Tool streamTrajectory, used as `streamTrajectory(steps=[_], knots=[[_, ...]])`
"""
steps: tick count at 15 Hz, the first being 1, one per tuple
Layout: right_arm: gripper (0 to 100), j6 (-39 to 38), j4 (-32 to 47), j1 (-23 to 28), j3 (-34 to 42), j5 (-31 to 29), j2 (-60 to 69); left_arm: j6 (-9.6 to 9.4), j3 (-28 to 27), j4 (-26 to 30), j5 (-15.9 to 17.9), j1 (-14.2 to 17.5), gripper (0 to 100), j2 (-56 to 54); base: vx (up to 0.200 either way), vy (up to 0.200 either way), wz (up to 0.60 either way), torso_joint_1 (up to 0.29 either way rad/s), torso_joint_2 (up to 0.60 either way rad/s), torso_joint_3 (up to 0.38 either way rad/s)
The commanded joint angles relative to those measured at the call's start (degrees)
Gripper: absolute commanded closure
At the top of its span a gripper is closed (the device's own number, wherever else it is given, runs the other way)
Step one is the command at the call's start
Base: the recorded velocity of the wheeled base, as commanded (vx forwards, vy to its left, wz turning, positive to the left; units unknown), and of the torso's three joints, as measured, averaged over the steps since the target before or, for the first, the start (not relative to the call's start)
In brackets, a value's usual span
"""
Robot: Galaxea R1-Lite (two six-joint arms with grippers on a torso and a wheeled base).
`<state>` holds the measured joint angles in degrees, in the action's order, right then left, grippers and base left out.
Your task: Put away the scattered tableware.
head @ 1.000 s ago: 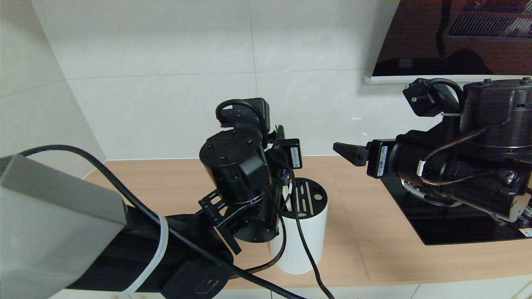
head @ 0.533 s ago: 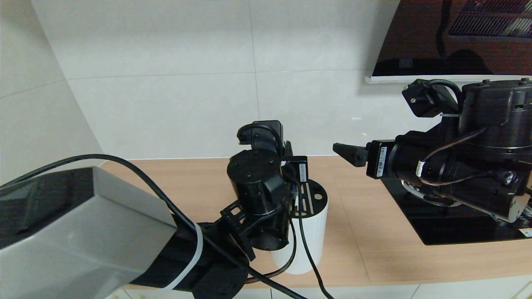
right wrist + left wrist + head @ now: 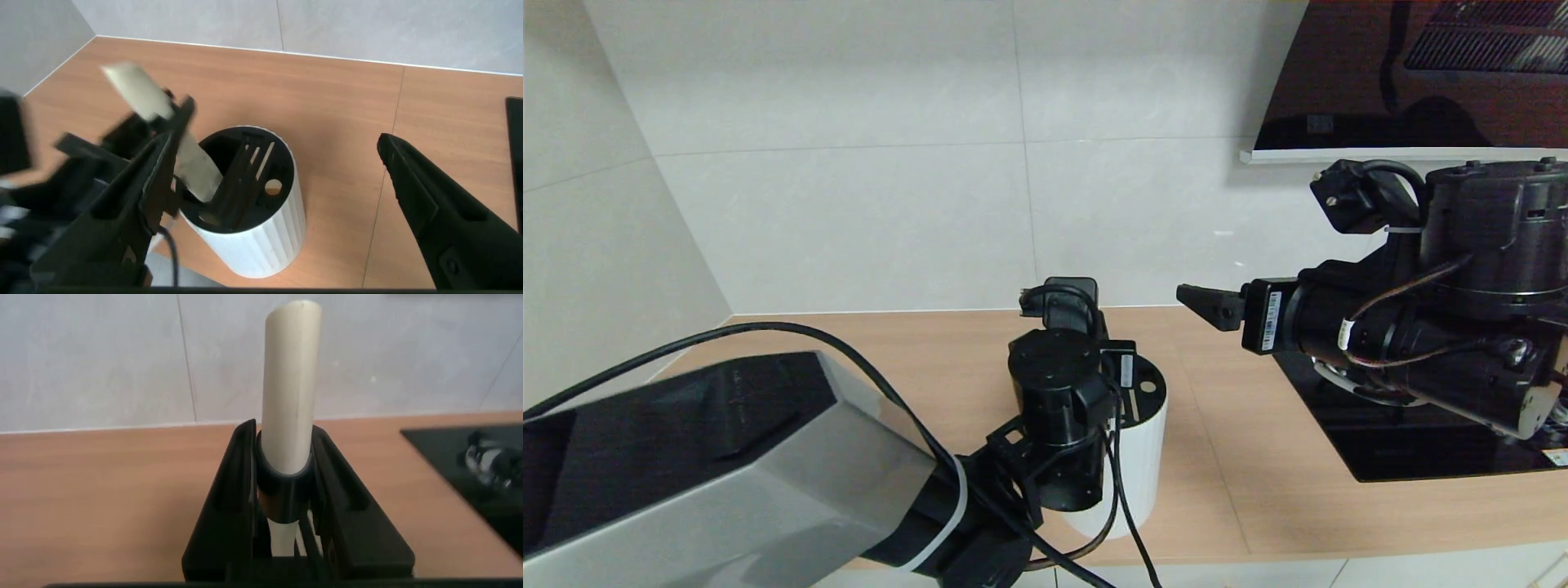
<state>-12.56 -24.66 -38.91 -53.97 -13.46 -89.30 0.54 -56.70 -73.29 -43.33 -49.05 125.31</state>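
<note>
The left hand [image 3: 283,483], clamped on the cream-handled utensil [image 3: 290,384], has lowered over the white ribbed slotted holder [image 3: 263,237] at the wooden table's [image 3: 866,351] front edge: insertion is under way

The left gripper [image 3: 283,478] is drifting toward 4 o'clock in the head view, lowering the cream utensil [image 3: 290,384] deeper into the white holder [image 3: 1141,457].
</note>
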Motion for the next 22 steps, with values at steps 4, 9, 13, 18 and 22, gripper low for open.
streamTrajectory(steps=[4,9,13,18,22], knots=[[0,-0.01,-0.04,-0.02,0.09,0.01,-0.09,-2.29,0.01,-4.14,0.00,0.01,100,6.00,0.000,0.000,0.00,0.000,0.00,0.000],[0,-0.01,-0.04,-0.02,0.09,0.01,0.00,-2.47,0.18,-4.14,-0.09,0.10,100,6.44,0.000,0.000,0.00,0.000,0.00,0.000],[0,-0.01,-0.04,-0.02,0.09,0.01,0.00,-2.47,0.18,-4.23,-0.09,0.10,0,6.35,0.000,0.000,0.00,0.000,0.00,0.000],[0,-0.01,-0.12,-0.02,0.09,0.01,0.09,-2.82,1.77,-4.76,-0.09,0.19,0,4.60,0.000,0.000,0.00,0.000,0.00,0.000],[0,-0.01,-0.21,-0.02,0.35,0.01,0.53,-5.37,7.92,-5.72,2.72,0.10,0,-5.07,0.000,0.000,0.00,0.000,0.00,0.000]])
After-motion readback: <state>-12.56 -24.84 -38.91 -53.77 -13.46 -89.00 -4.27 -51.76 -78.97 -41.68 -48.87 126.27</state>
